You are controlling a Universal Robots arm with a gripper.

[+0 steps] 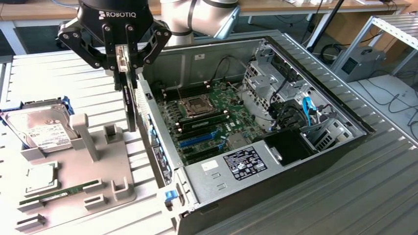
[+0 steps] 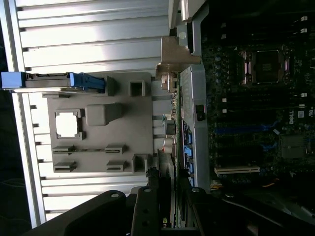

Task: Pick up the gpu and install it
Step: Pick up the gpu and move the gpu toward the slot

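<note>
Task object: we mark the gpu (image 1: 130, 108), a slim, flat black expansion card with a silvery metal edge. It hangs upright and edge-on at the exterior view's left, just outside the port-lined wall of the open black-and-silver computer case (image 1: 274, 196), and is seated in no slot.
Grasp: the black two-fingered end effector (image 1: 124, 66), lettered ROBOTIQ, is clenched on the card's upper, silvery end. In the wrist view we see its dark fingers (image 2: 147, 211) flanking the card's thin edge.
Arm: the pale grey jointed robot arm (image 1: 196, 14) rises behind the end effector.
Case interior: we see a green motherboard (image 1: 219, 117) lying flat. It carries a square metal processor socket (image 1: 195, 105) and blue expansion slots (image 1: 199, 140), and a silver power supply (image 1: 245, 164) with a black label sits beside it.
Fixture: a grey moulded holder tray (image 1: 98, 186) lies beside the case on the exterior view's left. The gpu's lower end hangs to the right of its upright posts, clear of them.
Parts at the fixture: a boxy silver hard drive (image 1: 39, 129) with a white label sits in a blue frame. Near it are a square silver processor chip (image 1: 40, 177) and a narrow green RAM stick (image 1: 58, 192).
Support: a ribbed light-grey metal desk (image 1: 379, 196) carries case and tray.
</note>
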